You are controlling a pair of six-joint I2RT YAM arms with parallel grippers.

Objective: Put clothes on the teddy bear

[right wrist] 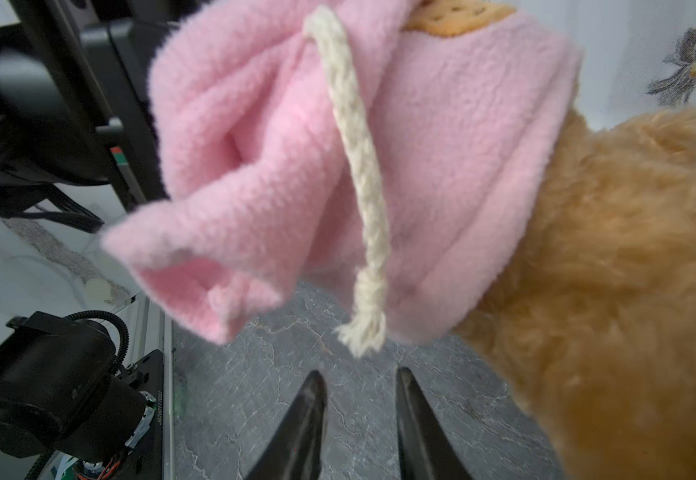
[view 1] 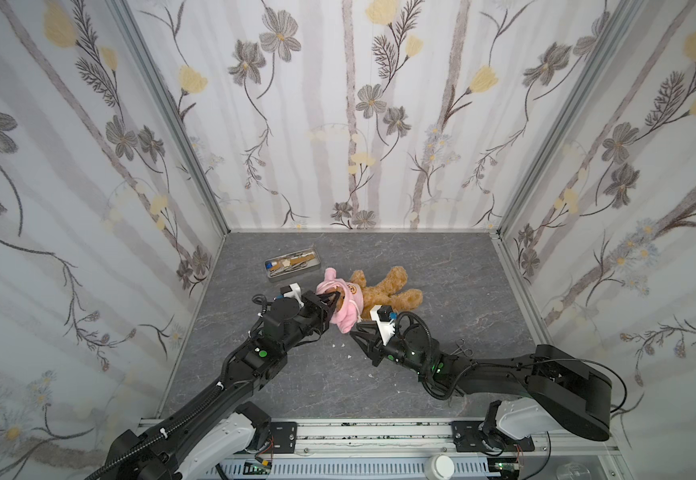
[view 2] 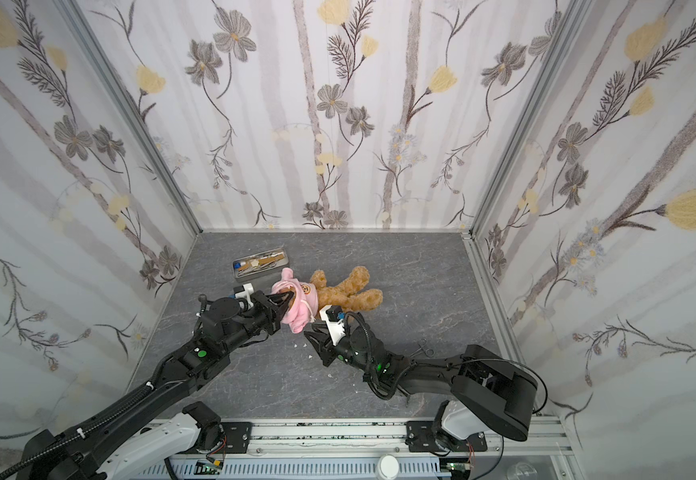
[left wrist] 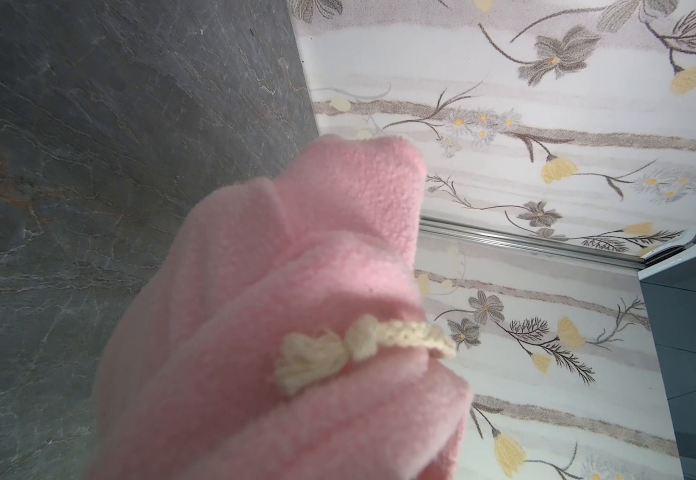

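Currently underway: pulling the pink hoodie (view 1: 348, 300) down over the teddy bear (view 1: 383, 291); it looks about half done, since the fleece is bunched at the head end and belly and legs are bare.
Left hand (view 1: 335, 300): clamped shut on a fold of the pink hoodie at the bear's head end, apparently holding that end well off the table (view 1: 442, 291).
Right hand (right wrist: 359, 376): jaws a little apart with nothing between them, just below the dangling cream drawstring (right wrist: 359, 166) and near the limp empty sleeve (right wrist: 196, 266).
Doing it well: I would take the thick hem, not the drawstring, which would only cinch the cloth; pull toward the legs while the left hand anchors, in short tugs, as fleece drags on plush.
Risk: the light bear may slide along with the pull.
Bear's place: around the table's middle, head toward the left edge, legs toward the right edge, just beside the metal tray (view 1: 294, 264) near the far-left corner.
Bear's look: fluffy golden-brown plush; face hidden, an orange emblem (view 1: 352, 288) showing on the fleece.
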